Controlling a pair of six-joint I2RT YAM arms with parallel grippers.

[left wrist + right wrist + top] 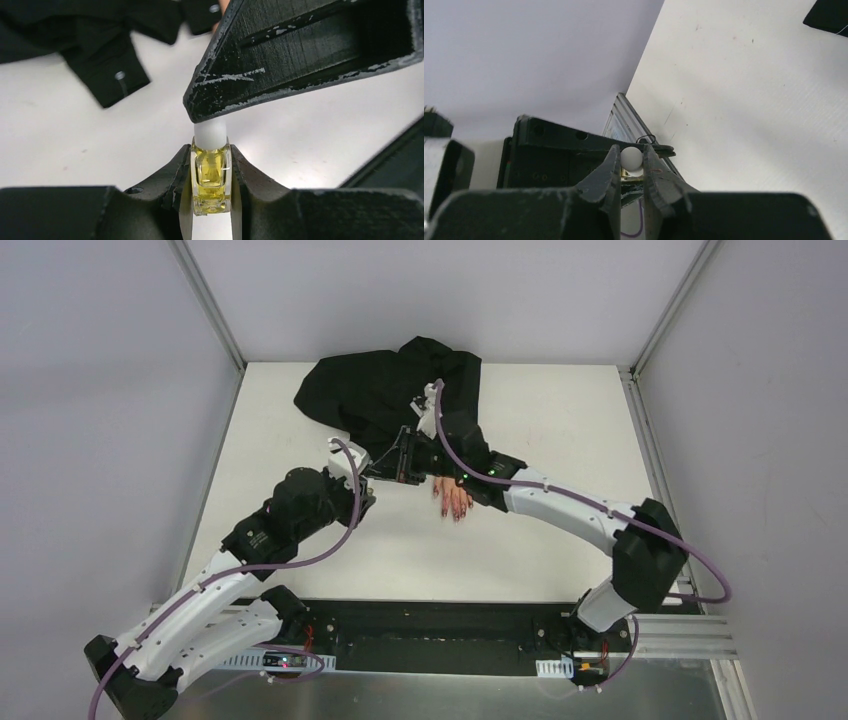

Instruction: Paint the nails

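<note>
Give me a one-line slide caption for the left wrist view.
Left claw clamps the yellow polish bottle; right claw grips its white cap, black sleeve behind.

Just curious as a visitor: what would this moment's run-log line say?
left gripper: shut on polish bottle | right gripper: shut on its white cap | nails: on mannequin hand, untouched
</note>
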